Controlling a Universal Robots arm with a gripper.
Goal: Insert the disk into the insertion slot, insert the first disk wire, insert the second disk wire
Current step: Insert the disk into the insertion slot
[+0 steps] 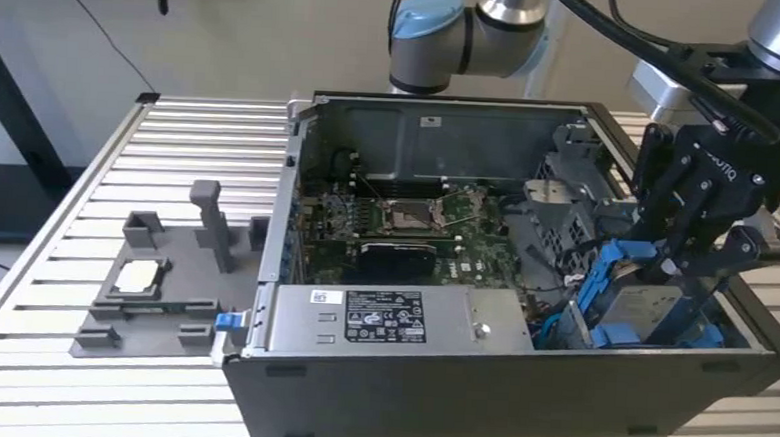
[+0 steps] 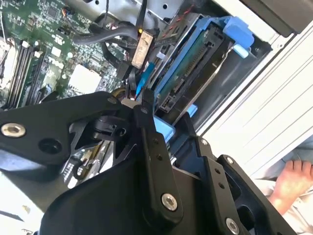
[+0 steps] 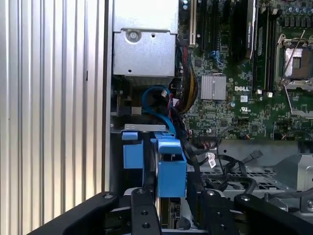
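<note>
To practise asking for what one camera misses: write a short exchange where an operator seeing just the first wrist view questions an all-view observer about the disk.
Operator: I see the gripper on a blue carrier. How does it stand?
Observer: In the exterior view the disk stands on edge, silver face showing, at the case's end on the exterior view's right.
Operator: Is its connector edge visible?
Observer: Yes, the second wrist view shows that dark connector edge.

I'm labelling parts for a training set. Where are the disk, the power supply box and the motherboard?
disk [image 1: 650, 310]: exterior view, silver face inside the blue frame.
power supply box [image 1: 368, 316]: exterior view, middle of its printed label.
motherboard [image 1: 473, 245]: exterior view, bare green board.
</note>
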